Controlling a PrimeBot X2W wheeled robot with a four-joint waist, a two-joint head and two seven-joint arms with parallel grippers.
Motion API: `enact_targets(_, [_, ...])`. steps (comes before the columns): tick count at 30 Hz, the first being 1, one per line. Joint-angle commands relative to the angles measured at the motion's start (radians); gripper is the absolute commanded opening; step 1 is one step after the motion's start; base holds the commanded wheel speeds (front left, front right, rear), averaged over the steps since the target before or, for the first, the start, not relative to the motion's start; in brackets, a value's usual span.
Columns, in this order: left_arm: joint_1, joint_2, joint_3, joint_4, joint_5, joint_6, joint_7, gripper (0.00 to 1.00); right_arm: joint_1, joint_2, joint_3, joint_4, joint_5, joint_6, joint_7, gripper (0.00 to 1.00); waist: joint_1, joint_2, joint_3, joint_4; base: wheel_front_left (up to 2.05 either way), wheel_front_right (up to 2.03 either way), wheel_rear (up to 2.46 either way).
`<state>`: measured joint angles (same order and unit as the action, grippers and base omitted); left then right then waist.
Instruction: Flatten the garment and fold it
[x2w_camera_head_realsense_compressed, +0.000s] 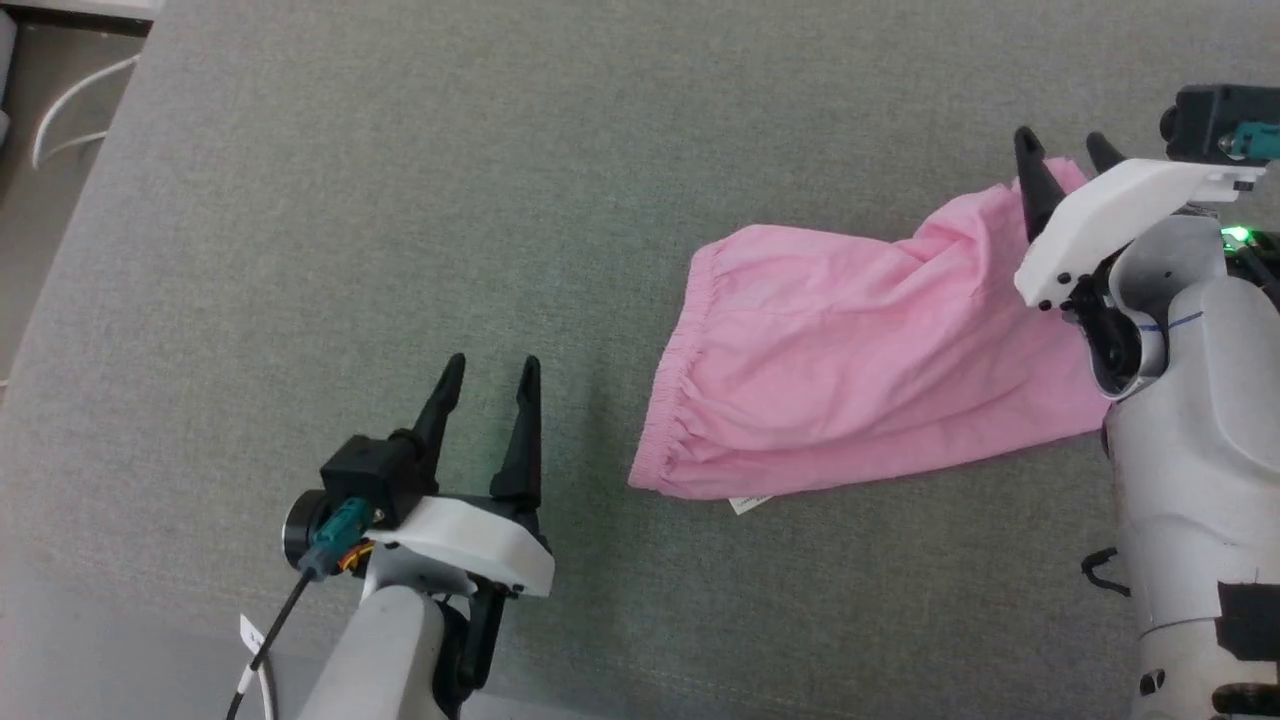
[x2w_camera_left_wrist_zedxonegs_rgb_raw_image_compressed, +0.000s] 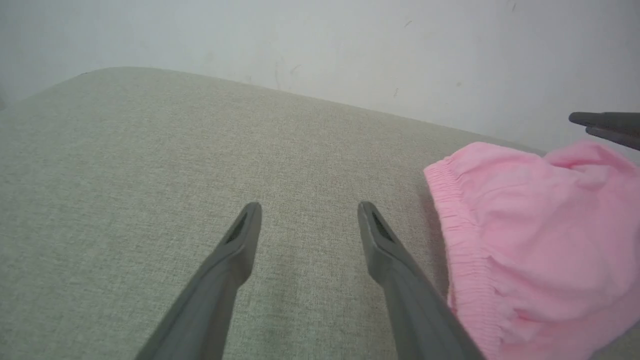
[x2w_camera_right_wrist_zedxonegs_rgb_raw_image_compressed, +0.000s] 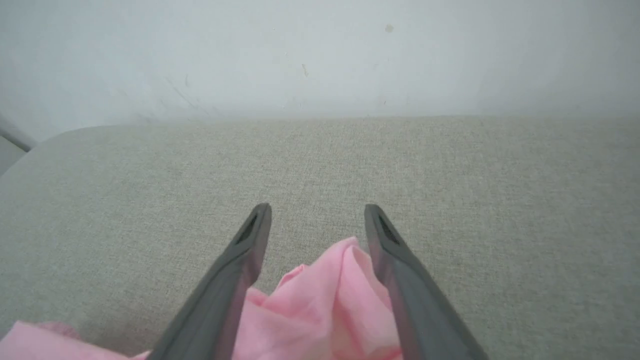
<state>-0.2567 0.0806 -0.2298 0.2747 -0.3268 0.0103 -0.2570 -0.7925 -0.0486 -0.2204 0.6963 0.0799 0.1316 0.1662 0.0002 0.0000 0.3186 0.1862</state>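
1. Pink garment (x2w_camera_head_realsense_compressed: 850, 370) lies rumpled on the grey counter (x2w_camera_head_realsense_compressed: 400, 200), waistband toward the left pincer (x2w_camera_head_realsense_compressed: 492, 362), which is open and near it.
2. Right pincer (x2w_camera_head_realsense_compressed: 1058, 140) is open too, straddling the garment's bunched far end.

Grey woven surface (x2w_camera_head_realsense_compressed: 400, 200), pale wall (x2w_camera_left_wrist_zedxonegs_rgb_raw_image_compressed: 350, 40)

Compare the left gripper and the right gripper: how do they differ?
The left gripper hangs over bare grey surface beside the garment, near its waistband, not touching it; the right gripper sits at the opposite end. Nothing lies between the left gripper's fingers; a pink fold rises between the right gripper's. Both are open.
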Motion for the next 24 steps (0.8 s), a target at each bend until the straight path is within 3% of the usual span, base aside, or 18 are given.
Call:
enact_targets(1, [0.006, -0.003, -0.006, 0.004, 0.014, -0.012, -0.005, 1.00, 0.015, -0.002, 0.009, -0.006, 0.018, -0.001, -0.037, 1.00, -0.0002, 0.0000, -0.032, -0.015, 0.00, 0.00, 0.00])
enact_targets(8, [0.053, 0.028, -0.077, 0.030, 0.062, -0.085, -0.005, 1.00, 0.236, -0.019, 0.100, -0.175, 0.063, -0.001, -0.231, 1.00, -0.0002, 0.0000, -0.136, -0.053, 0.00, 0.00, 0.00])
enact_targets(13, [0.083, 0.056, -0.152, 0.060, 0.080, -0.115, 0.021, 1.00, 0.447, -0.020, 0.120, -0.344, 0.066, -0.001, -0.281, 1.00, -0.0002, 0.0000, -0.182, -0.091, 0.00, 0.00, 0.00])
enact_targets(19, [0.097, 0.064, -0.151, 0.114, 0.069, -0.091, 0.080, 1.00, 0.622, -0.004, 0.108, -0.495, 0.077, -0.001, -0.264, 1.00, -0.0002, 0.0000, -0.200, -0.136, 0.00, 0.00, 0.00])
enact_targets(24, [0.084, 0.053, -0.132, 0.159, 0.044, -0.060, 0.132, 1.00, 0.688, -0.002, 0.127, -0.530, 0.141, -0.001, -0.267, 1.00, -0.0002, 0.0000, -0.189, -0.168, 0.00, 0.00, 0.00])
